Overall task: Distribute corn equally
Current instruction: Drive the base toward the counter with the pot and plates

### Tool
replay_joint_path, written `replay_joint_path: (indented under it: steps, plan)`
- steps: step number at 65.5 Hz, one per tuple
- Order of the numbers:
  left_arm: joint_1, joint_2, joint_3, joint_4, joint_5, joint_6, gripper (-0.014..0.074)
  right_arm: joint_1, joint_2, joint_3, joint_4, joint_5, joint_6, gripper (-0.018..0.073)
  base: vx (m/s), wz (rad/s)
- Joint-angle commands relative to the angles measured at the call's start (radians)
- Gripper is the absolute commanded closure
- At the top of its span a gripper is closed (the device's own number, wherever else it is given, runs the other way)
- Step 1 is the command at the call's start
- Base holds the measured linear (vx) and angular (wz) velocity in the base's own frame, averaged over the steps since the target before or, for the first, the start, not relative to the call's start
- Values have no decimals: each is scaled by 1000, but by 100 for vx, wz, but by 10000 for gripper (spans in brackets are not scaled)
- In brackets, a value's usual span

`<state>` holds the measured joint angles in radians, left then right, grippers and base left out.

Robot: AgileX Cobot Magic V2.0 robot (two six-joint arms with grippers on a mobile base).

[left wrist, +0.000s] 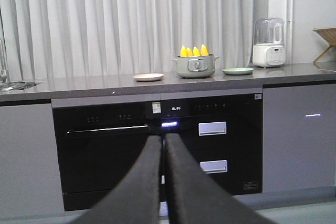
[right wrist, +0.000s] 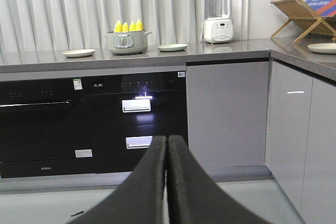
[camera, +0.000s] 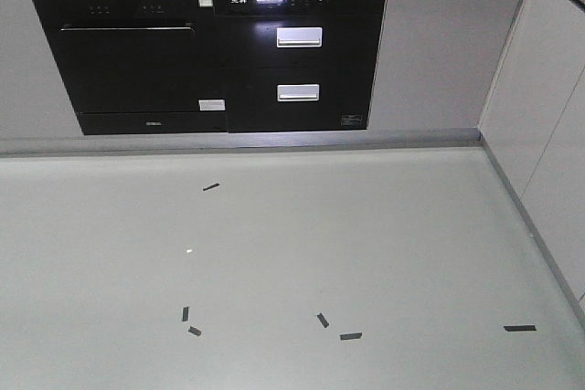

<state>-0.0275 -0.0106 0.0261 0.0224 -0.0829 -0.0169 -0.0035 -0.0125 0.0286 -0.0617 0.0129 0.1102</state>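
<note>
Several yellow cobs of corn stand upright in a grey-green pot on the dark counter, far ahead of both arms; the same corn and pot show in the right wrist view. A cream plate lies left of the pot and a green plate lies right of it. The left gripper is shut and holds nothing. The right gripper is shut too, also with nothing in it. Both hang low in front of the cabinets, well below the counter.
Black built-in appliances with two silver drawer handles fill the cabinet front. A white blender stands right of the green plate, and a wooden rack on the side counter. Grey cabinets run down the right. Tape marks dot the floor.
</note>
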Motion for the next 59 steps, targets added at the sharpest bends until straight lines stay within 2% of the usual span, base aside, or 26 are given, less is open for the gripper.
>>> replay_joint_path:
  steps: [1, 59]
  plan:
    - [0, -17, 15, -10, -78, -2, 603, -5, -3, 8, -4, -75, 1, 570, 0, 0]
    - [0, -17, 15, -10, -78, -2, 603, -5, -3, 8, -4, -75, 1, 570, 0, 0]
